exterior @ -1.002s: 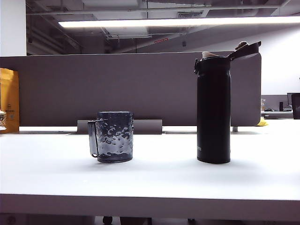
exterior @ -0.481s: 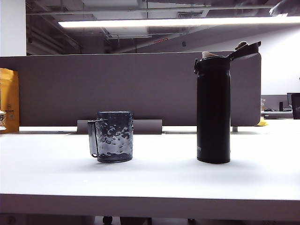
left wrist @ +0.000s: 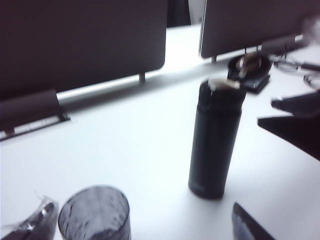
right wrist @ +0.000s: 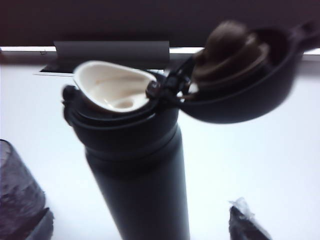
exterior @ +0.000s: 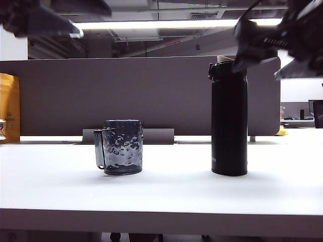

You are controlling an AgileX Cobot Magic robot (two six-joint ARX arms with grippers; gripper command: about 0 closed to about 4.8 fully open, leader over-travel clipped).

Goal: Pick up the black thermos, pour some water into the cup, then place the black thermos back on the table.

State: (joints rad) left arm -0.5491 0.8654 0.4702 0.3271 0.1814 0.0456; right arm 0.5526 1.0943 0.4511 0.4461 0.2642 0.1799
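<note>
The black thermos (exterior: pixel 229 118) is a tall, slim, matte cylinder standing upright on the white bench (exterior: pixel 166 194), right of centre in the exterior view. Its long axis runs straight up and down. The flip lid (right wrist: pixel 245 75) is swung open on its hinge and hangs out to one side, showing a brownish stopper inside. The pale spout (right wrist: pixel 112 85) at the mouth faces upward. In the exterior view the open lid is covered by the blurred arm in front of it.

The cup (exterior: pixel 121 146) is a short, dark bluish glass mug with a dimpled surface. It stands upright left of centre, well apart from the thermos, with its flat handle turned toward the left edge of the frame. In the left wrist view only its upper part shows, cut off at the lower edge.

The left hand (exterior: pixel 43 20) is a dark smear in the upper left corner of the exterior view, high above the bench and holding nothing. The right hand (exterior: pixel 280 40) is a blurred mass in the upper right, just beside the top of the thermos; whether it touches cannot be told. Only finger tips show at the lower corners of each wrist view, set far apart, so both hands stand wide.

A grey partition (exterior: pixel 126 96) runs behind the bench.
</note>
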